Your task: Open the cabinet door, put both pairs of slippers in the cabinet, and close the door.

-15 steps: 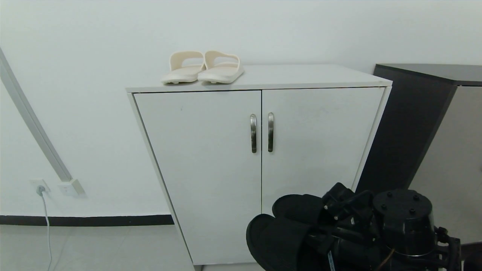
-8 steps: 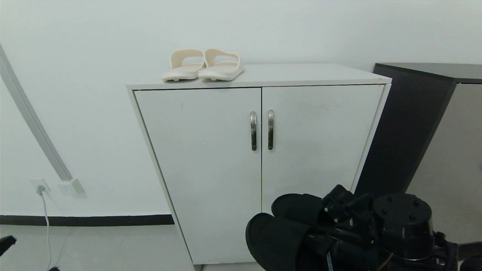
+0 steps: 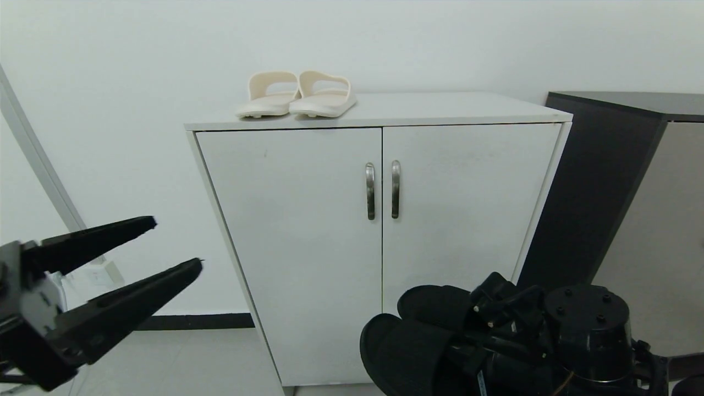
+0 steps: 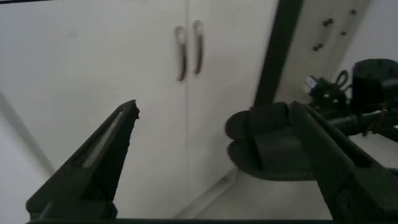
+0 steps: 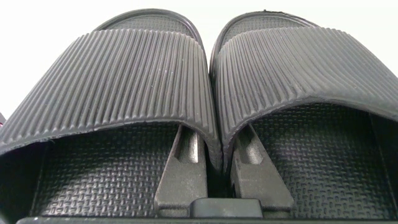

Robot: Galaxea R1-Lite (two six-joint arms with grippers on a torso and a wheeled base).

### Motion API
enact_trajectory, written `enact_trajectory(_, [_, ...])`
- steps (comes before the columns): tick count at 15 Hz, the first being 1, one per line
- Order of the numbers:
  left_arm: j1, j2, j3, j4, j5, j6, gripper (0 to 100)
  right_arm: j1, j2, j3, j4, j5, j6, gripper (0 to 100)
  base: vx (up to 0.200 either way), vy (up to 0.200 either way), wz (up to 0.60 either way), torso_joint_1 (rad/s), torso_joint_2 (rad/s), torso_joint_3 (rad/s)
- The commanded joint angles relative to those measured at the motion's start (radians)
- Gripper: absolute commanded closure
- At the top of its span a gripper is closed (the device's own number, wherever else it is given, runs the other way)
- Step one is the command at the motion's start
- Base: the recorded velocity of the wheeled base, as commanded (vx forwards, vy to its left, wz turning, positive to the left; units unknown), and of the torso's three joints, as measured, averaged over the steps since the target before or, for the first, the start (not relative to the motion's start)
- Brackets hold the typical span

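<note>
A white two-door cabinet (image 3: 308,231) stands shut, its two metal handles (image 3: 383,190) side by side at the middle; the handles (image 4: 188,46) also show in the left wrist view. A cream pair of slippers (image 3: 297,96) lies on its top, toward the left. My right gripper (image 3: 484,330), low in front of the right door, is shut on a black pair of slippers (image 3: 418,335), pinching the two inner sides together (image 5: 211,168). My left gripper (image 3: 176,245) is open at the lower left, beside the cabinet's left side, with nothing between its fingers. The black pair (image 4: 273,149) shows beyond it.
A dark cabinet (image 3: 616,187) stands close against the white one's right side. A white wall runs behind, with a slanted cable duct (image 3: 33,154) at the left. Bare floor (image 3: 181,363) lies left of the cabinet.
My left gripper has risen into the head view from the lower left, open. The right gripper and the black slippers have stayed put. The camera tilted slightly early on.
</note>
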Motion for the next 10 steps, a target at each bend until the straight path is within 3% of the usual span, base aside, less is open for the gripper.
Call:
enact_trajectory(1, [-0.15,0.225,-0.081,-0.069,-0.001,-0.005,0,0.0,0.004,0.0,0.0,0.0,0.0,100,0.0,0.0,0.0,0.0,0.0,0.0])
enact_trajectory(4, [-0.262,0.406,-0.174,-0.182,0.004,-0.011,0,0.0,0.01,-0.002,0.0,0.002,0.0,100,0.0,0.0,0.0,0.0,0.0,0.0])
enact_trajectory(5, [-0.293,0.463,-0.219,-0.208,0.004,-0.026,0,0.0,0.015,-0.002,0.0,0.002,0.0,100,0.0,0.0,0.0,0.0,0.0,0.0])
enact_trajectory(8, [-0.353,0.584,-0.343,-0.228,-0.002,-0.112,0,0.0,0.016,-0.002,0.0,0.002,0.0,100,0.0,0.0,0.0,0.0,0.0,0.0])
enact_trajectory(10, [-0.391,0.638,-0.404,-0.225,-0.006,-0.125,0,0.0,0.021,-0.002,0.0,0.005,0.0,100,0.0,0.0,0.0,0.0,0.0,0.0])
